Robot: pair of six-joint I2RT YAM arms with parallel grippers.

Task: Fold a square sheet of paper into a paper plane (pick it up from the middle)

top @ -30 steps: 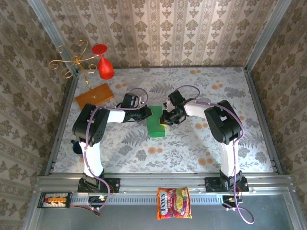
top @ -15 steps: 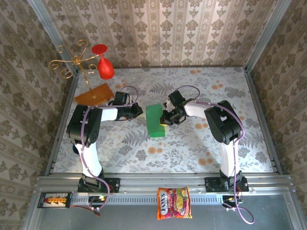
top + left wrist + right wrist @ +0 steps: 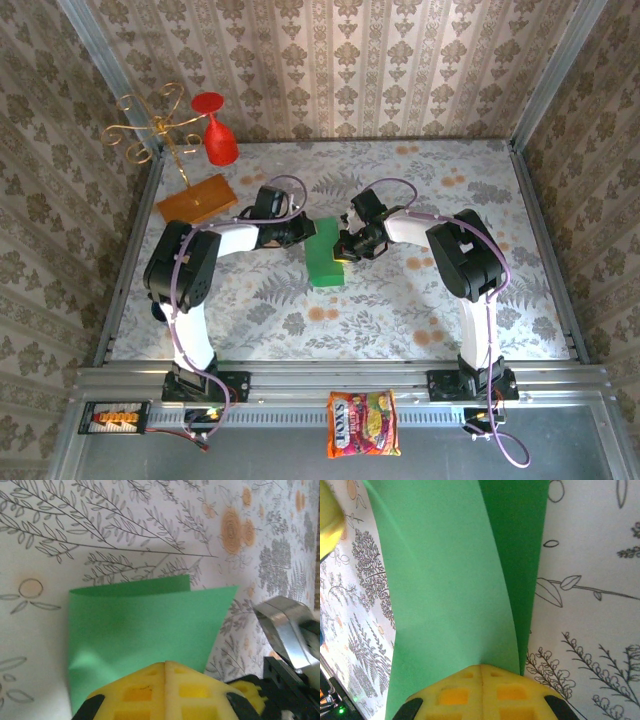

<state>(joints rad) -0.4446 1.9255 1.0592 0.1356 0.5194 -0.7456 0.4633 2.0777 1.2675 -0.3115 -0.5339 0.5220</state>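
The square sheet of paper point(image 3: 324, 262) lies near the middle of the floral-patterned surface point(image 3: 400, 300), between the two arms. It is bright green and folded over on itself, so from above it reads as an upright rectangle rather than a square or a dart.

The left hand point(image 3: 303, 233) reaches in from the left and meets the paper's far-left edge. Seen from the left wrist, its yellow fingertips are pressed together with no gap, low over the green paper point(image 3: 140, 625), whose two layers sit slightly askew.

The right hand point(image 3: 343, 248) comes in from the right, at the paper's right edge. Its fingertips are also closed tight point(image 3: 481, 672), and the paper point(image 3: 445, 580) spreads away from them, a paler upper layer bowing up over a darker one. I cannot tell whether either hand actually nips a layer or only presses on it.

At the far left stands an orange-brown board point(image 3: 197, 198) carrying a gold wire stand point(image 3: 150, 130), with a red glass point(image 3: 217, 140) beside it. A printed snack packet point(image 3: 362, 424) lies on the near rail between the arm bases.
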